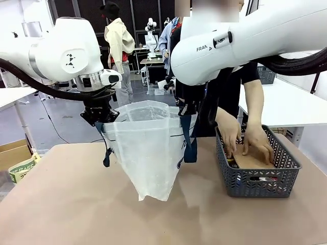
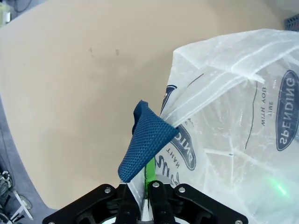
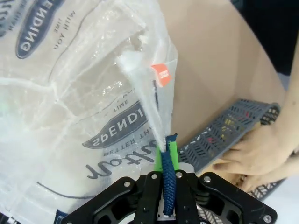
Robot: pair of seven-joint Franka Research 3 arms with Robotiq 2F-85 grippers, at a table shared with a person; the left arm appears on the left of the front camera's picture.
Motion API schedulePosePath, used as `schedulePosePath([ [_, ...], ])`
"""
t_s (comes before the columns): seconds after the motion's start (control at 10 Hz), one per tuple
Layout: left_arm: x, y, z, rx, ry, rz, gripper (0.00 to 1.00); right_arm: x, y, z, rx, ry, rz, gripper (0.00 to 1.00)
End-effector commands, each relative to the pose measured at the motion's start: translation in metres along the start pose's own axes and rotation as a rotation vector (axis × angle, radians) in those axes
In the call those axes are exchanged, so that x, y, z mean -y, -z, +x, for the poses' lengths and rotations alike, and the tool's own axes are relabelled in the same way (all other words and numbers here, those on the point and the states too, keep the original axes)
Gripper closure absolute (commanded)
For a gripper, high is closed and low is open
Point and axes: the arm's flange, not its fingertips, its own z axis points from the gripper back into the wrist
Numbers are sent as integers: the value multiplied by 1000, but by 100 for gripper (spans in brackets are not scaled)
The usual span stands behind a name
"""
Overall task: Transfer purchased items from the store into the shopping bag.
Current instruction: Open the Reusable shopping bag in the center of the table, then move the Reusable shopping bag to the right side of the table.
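Navy handle webbing (image 2: 145, 144) and a fold of translucent white plastic are pinched in my left jaws, which are closed on the left side of the shopping bag (image 1: 148, 148) at its rim. A loose loop of strap (image 1: 106, 153) dangles beneath that grip. The bag hangs between my two arms over the tan table (image 1: 66, 204), mouth open upward and body tapering to a point below. I cannot tell whether that point touches the table. From my left wrist I see a navy oval logo (image 2: 286, 112) with white lettering on the bag's wall. Right of the middle, my right jaws are closed on the other handle (image 3: 169, 182), with the navy strap running up between the green pads and a small orange tag (image 3: 161, 74) on the seam above. Just beside the bag, farther right, the dark grey basket (image 1: 258, 184) stands on the table. The person leans over it from the far side, one hand (image 1: 229, 131) and the other hand (image 1: 259, 144) both down inside, resting on a flat brown cardboard piece (image 1: 253, 161).
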Motion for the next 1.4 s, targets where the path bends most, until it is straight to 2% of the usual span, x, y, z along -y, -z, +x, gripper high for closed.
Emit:
schedulePosePath([
  [0.0,-3,-5,-4,-10,-3,15,100,7,-3,-3,-11,20,0,100],
  [1.3,-3,-5,-4,-10,-3,15,100,7,-3,-3,-11,20,0,100],
])
